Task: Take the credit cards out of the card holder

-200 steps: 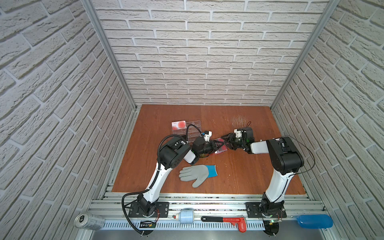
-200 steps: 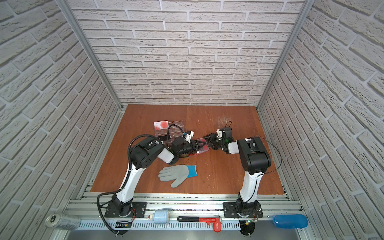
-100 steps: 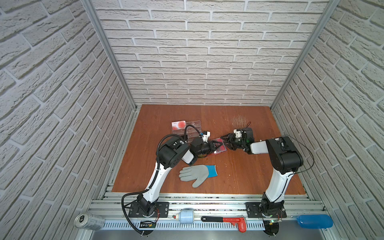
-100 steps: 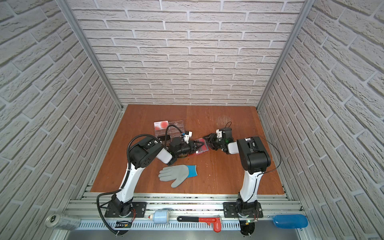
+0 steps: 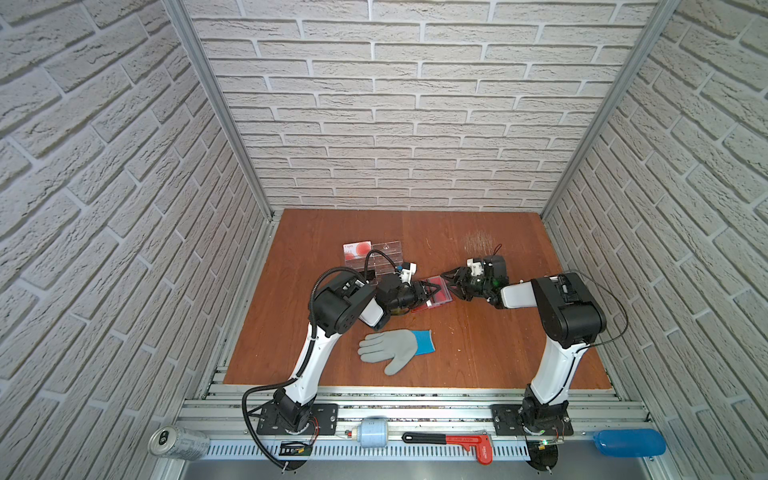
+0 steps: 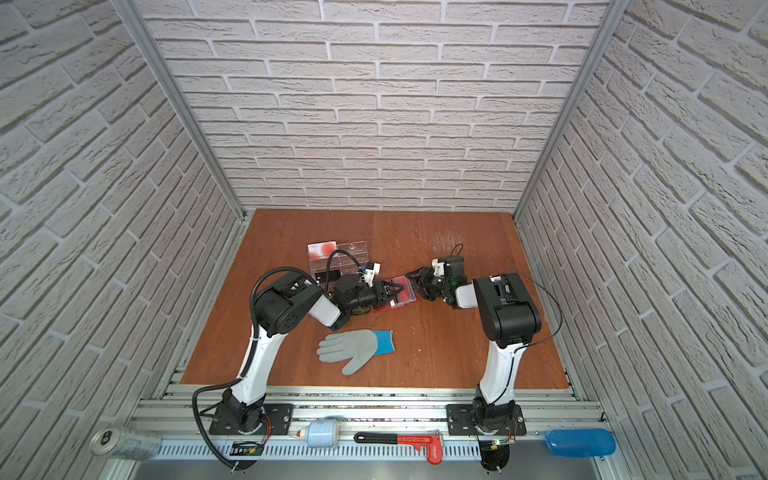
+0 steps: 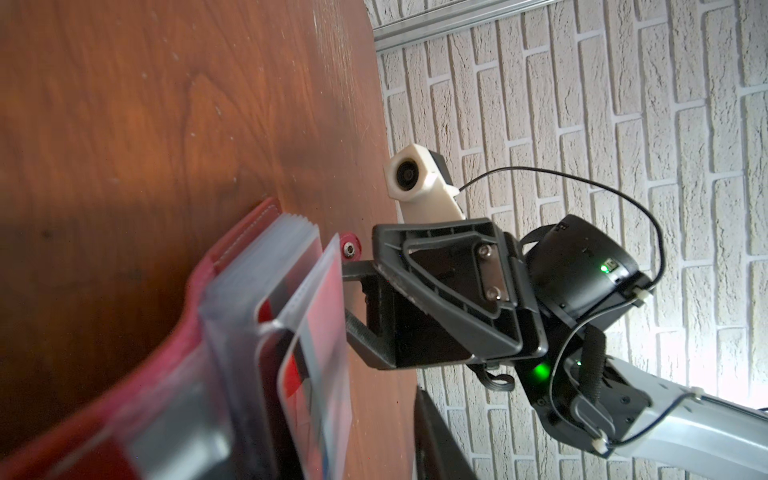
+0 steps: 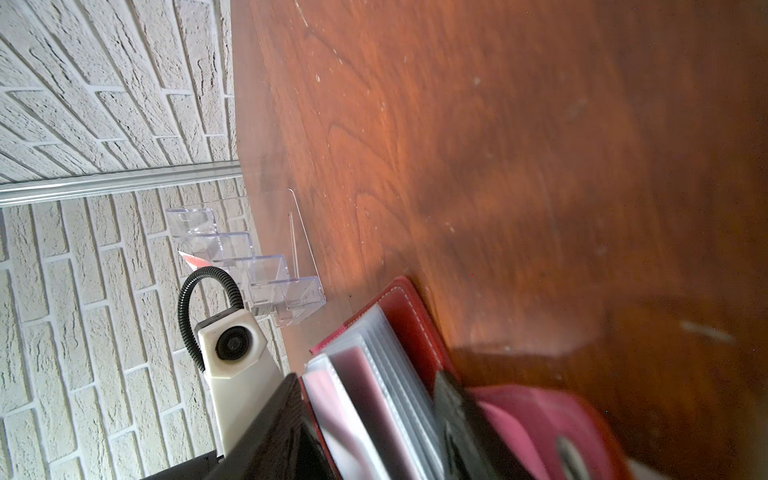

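Left arm shifted slightly left over the last second: card holder lies open on the bench, left end effector pinching its sleeves, right end effector half-open astride a sleeve edge, some credit cards still sleeved, two already out in the clear acrylic stand.

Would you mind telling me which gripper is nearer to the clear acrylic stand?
Left. The left gripper works at the side of the card holder that faces the clear acrylic stand. The right gripper is at the holder's opposite side, farther from the stand.
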`<state>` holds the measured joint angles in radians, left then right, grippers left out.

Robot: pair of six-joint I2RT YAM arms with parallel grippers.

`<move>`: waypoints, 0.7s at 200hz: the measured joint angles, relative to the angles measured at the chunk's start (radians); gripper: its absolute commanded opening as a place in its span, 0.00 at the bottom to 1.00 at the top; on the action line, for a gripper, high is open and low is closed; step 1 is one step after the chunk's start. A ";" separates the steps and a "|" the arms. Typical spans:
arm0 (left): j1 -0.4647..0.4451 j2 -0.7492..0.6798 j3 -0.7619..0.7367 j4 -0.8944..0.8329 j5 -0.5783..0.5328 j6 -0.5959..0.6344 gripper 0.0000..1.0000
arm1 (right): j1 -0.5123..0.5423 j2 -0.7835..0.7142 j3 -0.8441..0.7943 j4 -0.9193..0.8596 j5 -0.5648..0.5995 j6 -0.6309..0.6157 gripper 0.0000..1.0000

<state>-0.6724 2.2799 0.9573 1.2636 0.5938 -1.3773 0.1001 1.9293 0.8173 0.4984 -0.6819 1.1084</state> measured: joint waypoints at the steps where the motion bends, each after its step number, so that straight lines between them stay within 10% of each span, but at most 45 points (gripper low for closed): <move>1: 0.000 0.000 0.000 0.000 0.000 0.000 0.33 | 0.000 0.001 0.000 0.001 -0.001 0.000 0.54; 140: 0.028 -0.032 -0.040 -0.045 0.014 0.032 0.33 | -0.022 0.027 0.000 0.041 -0.061 -0.006 0.54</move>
<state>-0.6441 2.2478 0.9176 1.2190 0.6083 -1.3449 0.0780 1.9564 0.8169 0.5392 -0.7433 1.1027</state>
